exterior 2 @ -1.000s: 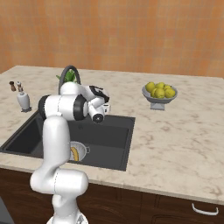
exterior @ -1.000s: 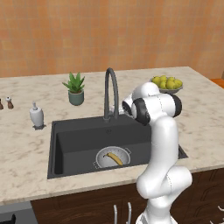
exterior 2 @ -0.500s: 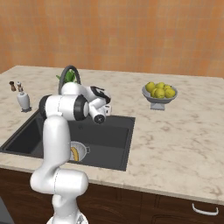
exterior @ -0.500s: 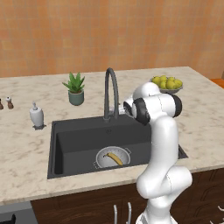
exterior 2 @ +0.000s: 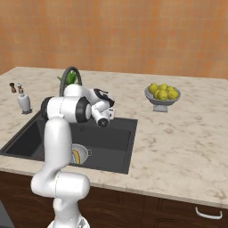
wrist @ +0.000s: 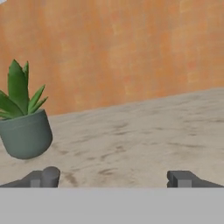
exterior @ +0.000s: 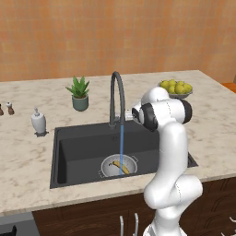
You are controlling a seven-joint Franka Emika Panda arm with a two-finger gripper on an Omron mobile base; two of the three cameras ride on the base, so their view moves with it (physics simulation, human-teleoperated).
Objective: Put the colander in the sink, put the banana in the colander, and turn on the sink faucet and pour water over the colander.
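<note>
While water runs from the faucet (exterior: 117,94):
Colander (exterior: 119,166): in the sink (exterior: 78,147), under the stream.
Banana (exterior: 123,167): inside colander.
Jaws: wide open, empty, behind the faucet base, facing a potted plant (wrist: 24,124) on the desk (exterior: 27,152).

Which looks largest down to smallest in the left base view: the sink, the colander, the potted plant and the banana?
1. sink
2. colander
3. potted plant, close to the colander in apparent size; it stands farther from the camera, so this ranking is unsure
4. banana, lying inside the colander
</note>
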